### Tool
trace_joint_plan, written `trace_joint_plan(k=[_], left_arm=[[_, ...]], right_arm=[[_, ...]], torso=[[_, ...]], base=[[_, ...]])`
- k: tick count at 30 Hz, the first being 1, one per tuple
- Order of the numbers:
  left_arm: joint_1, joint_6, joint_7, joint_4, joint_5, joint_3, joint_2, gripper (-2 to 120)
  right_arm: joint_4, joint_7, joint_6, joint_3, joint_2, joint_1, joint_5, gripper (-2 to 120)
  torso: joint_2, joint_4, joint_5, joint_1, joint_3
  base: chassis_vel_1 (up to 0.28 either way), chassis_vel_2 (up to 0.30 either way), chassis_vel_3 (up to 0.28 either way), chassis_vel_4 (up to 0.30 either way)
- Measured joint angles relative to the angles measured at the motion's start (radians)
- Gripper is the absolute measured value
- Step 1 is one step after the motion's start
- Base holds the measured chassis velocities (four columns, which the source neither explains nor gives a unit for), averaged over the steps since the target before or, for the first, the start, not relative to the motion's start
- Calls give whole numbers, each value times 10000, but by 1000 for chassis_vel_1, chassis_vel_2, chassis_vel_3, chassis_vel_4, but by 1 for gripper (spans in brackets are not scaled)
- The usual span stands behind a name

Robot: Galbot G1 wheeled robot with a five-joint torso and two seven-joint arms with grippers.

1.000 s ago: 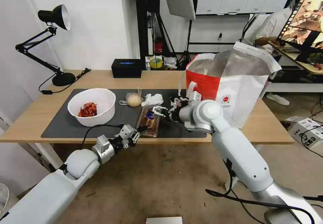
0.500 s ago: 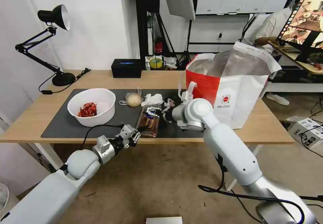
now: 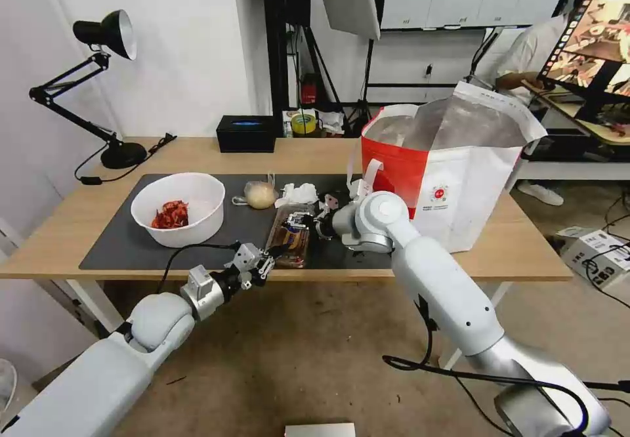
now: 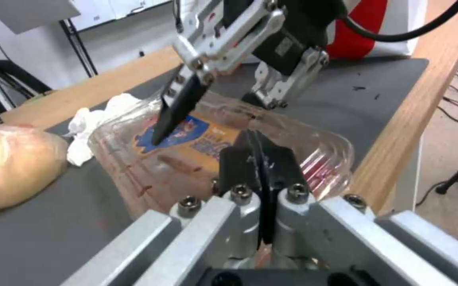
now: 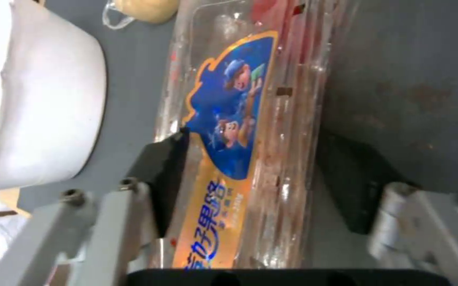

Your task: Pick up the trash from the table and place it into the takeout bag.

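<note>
The long light-wood tabletop (image 3: pixel 315 155) is noted carrying the boxy white-and-red takeout bag (image 3: pixel 459 181) at its right end. On the dark grey mat (image 3: pixel 118 240) are seen the white round bowl (image 3: pixel 178 208) and the clear plastic clamshell tray (image 3: pixel 292 237). The tray is straddled by the half-open right pincer (image 3: pixel 308 222); its near edge is nipped by the closed left pincer (image 3: pixel 272 253).

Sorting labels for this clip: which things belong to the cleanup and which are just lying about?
Job: white round bowl, clear plastic clamshell tray, crumpled white tissue, small clear bag, white-and-red takeout bag.
Lying about: black desk lamp, small black box.
</note>
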Motion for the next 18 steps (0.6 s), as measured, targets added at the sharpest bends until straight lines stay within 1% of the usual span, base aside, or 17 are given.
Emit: trace_joint_plan(k=[1,3,5,6,7,9,10,11,13,15,16,18], left_arm=[[21,-4,0,-3,0,0,-14,0],[30,-5,0,-6,0,-5,-17,0],[76,-7,1,-18,0,-59,-18,0],[76,-7,1,-18,0,-59,-18,0],[89,-10,2,-19,-1,-77,-18,0],[110,-35,6,-29,-24,-135,-3,0],[110,-35,6,-29,-24,-135,-3,0],[112,-42,8,-37,-41,-147,7,0],[121,-71,14,-77,-131,-213,59,0],[128,-76,14,-104,-157,-249,73,0],[151,-78,15,-147,-188,-313,103,0],[196,-79,15,-192,-214,-400,133,0]], right_arm=[[-11,1,1,-9,2,-12,0,51],[-14,0,1,-11,4,-19,0,49],[-21,-4,1,-38,23,-60,2,37],[-21,-4,1,-38,23,-60,2,37],[-21,-6,1,-24,24,-75,1,34],[-20,-15,3,2,25,-134,-2,22],[-20,-15,3,2,25,-134,-2,22],[-20,-26,3,8,24,-148,0,19],[-15,-55,3,35,7,-172,13,8],[-12,-63,3,44,5,-174,14,7],[-9,-69,3,59,0,-176,15,2],[-9,-71,2,75,-6,-177,16,0]], torso=[[0,0,0,0,0],[0,0,0,1,1],[0,4,2,0,2],[0,4,2,0,2],[0,5,1,0,1],[0,5,2,0,1],[0,5,2,0,1],[0,5,1,0,2],[0,6,2,1,2],[0,7,2,1,2],[0,8,2,1,1],[0,8,2,1,2]], base=[[0,0,0,0],[0,0,0,0],[0,0,0,0],[0,0,0,0],[0,0,0,0],[0,0,0,0],[0,0,0,0],[0,0,0,0],[0,0,0,0],[0,0,0,0],[0,0,0,0],[0,0,0,0]])
